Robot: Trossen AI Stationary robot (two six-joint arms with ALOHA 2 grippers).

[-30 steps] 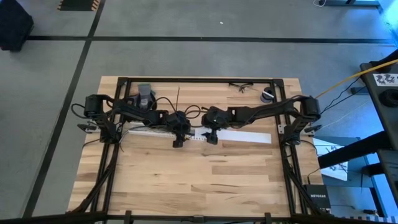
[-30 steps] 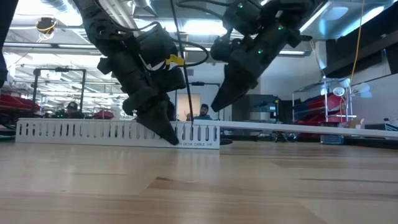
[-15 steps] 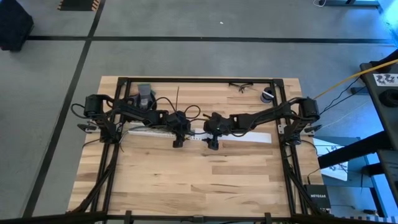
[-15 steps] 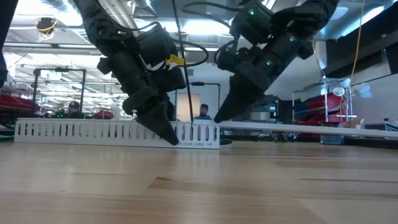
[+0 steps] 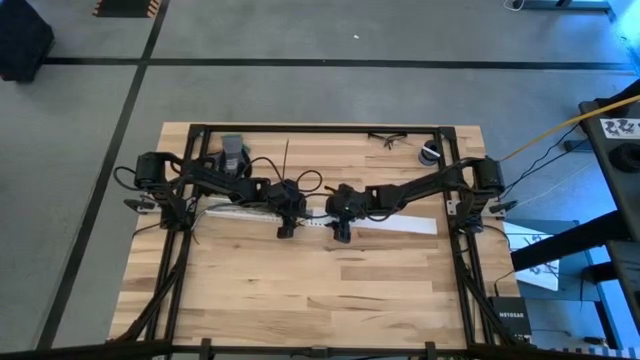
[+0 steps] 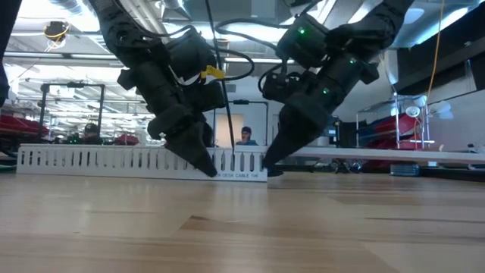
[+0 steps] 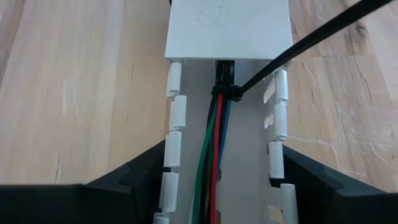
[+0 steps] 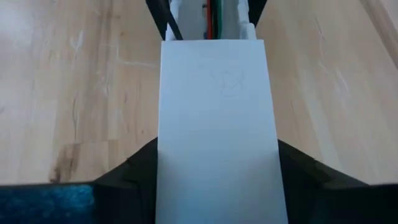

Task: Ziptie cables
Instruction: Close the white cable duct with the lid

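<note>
Right end effector has dropped to bench, fingers straddling white cover, closed, gripping it. Left end effector spread astride channel. Cables inside, ziptie cinched. Cover closing looks next.

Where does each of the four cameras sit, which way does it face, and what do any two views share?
High view: above the table, facing straight down; both arms show.
Low view: at tabletop height, facing across into the room; left gripper and right gripper come down at the white channel.
Left wrist view: faces along the channel at the cables and ziptie; own fingers show.
Right wrist view: faces the white cover; own fingers show.
Both wrist views share the cover.
</note>
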